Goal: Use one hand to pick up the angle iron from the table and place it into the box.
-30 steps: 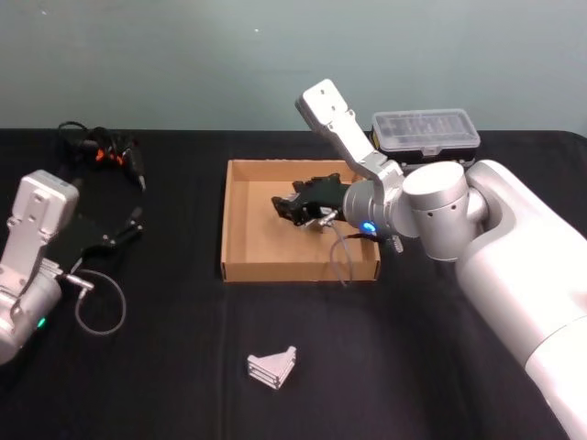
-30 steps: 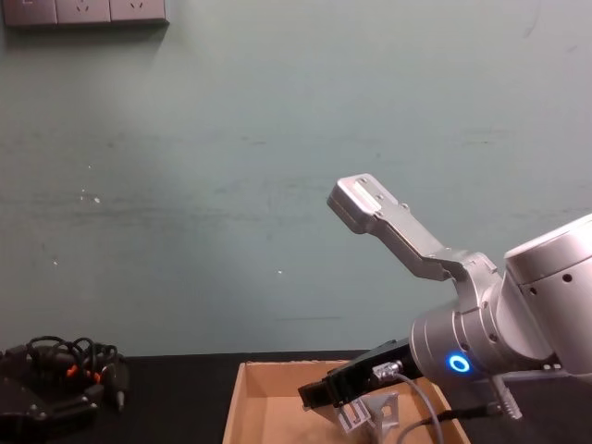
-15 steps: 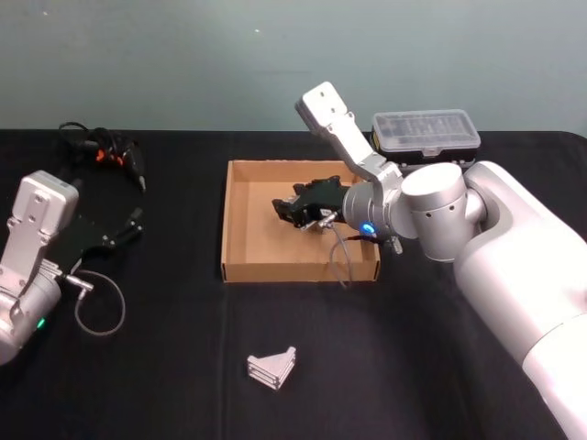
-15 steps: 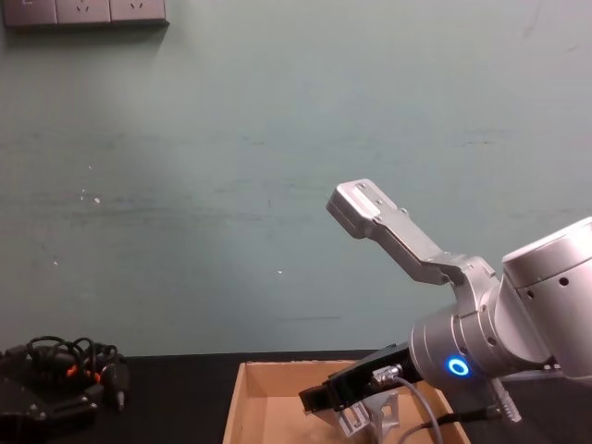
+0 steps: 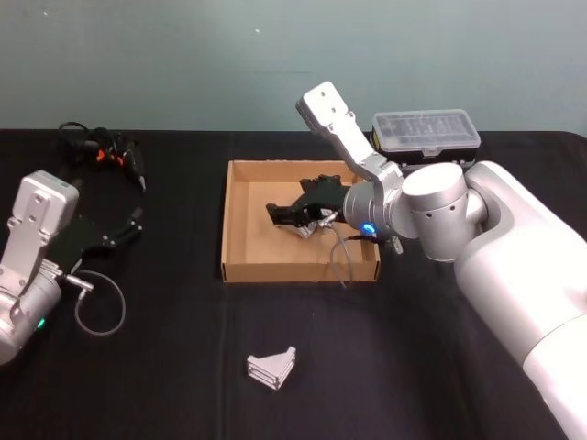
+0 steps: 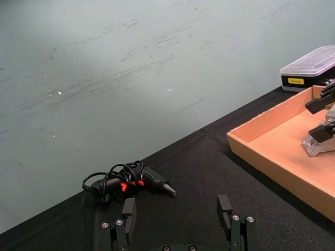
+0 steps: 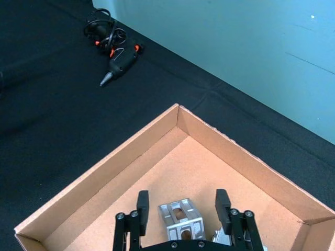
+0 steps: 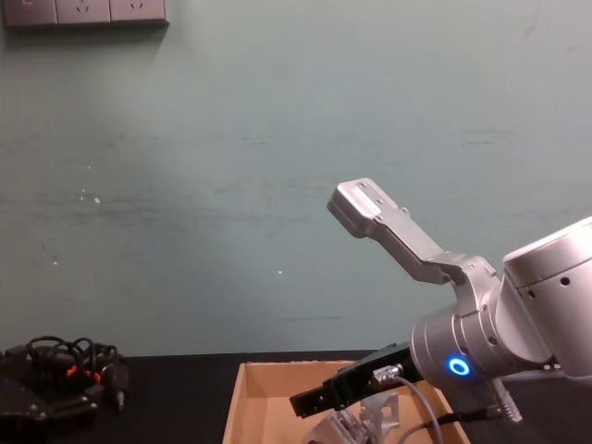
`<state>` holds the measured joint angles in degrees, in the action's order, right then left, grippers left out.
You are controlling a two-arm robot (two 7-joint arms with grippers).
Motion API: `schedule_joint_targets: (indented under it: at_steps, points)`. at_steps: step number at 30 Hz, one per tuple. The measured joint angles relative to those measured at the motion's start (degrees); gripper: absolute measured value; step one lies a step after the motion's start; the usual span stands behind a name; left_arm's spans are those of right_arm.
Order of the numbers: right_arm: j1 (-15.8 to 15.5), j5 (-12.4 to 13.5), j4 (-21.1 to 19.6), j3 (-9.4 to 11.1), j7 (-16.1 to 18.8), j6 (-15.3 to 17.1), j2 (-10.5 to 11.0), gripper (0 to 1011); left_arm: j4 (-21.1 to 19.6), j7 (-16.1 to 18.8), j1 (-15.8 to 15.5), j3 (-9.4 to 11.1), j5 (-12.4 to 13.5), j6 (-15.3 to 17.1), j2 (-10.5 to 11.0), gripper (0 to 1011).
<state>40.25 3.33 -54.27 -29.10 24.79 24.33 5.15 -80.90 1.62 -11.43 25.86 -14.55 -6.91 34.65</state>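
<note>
The tan cardboard box [image 5: 240, 220] sits mid-table on the black table [image 5: 165, 367]. My right gripper [image 5: 292, 209] reaches into it, open, its fingers [image 7: 142, 201] spread wide on either side of a silver angle iron [image 7: 180, 222] that rests on the box floor. From the chest view this angle iron [image 8: 356, 425] lies just below the gripper [image 8: 310, 402]. A second angle iron [image 5: 272, 368] lies on the table in front of the box. My left gripper [image 5: 128, 225] is parked at the left, open, fingers [image 6: 128, 209] holding nothing.
A clear-lidded plastic case [image 5: 425, 133] stands behind the box at the right. A black tool with orange marks and coiled cable [image 5: 110, 156] lies at the back left. A loop of cable [image 5: 96, 312] rests beside the left arm.
My right gripper has opened over the box, letting go of the angle iron, which now rests on the box floor. The left arm has barely moved.
</note>
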Motion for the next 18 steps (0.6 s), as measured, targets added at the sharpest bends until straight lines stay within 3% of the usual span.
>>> schedule_joint_targets:
  at_steps: [8,14,18]
  points:
    - [0.0,0.0,0.0,0.0,0.0,0.0,0.0,997,0.0,0.0,0.0,0.0,0.0,0.0,0.0,1011]
    - [-0.1,0.0,-0.1,0.0,-0.1,0.0,0.0,1002,0.0,0.0,0.0,0.0,0.0,0.0,0.0,1011]
    - [-1.8,0.5,-3.4,0.5,0.2,-0.1,1.2,1002,0.0,0.0,0.0,0.0,0.0,0.0,0.0,1011]
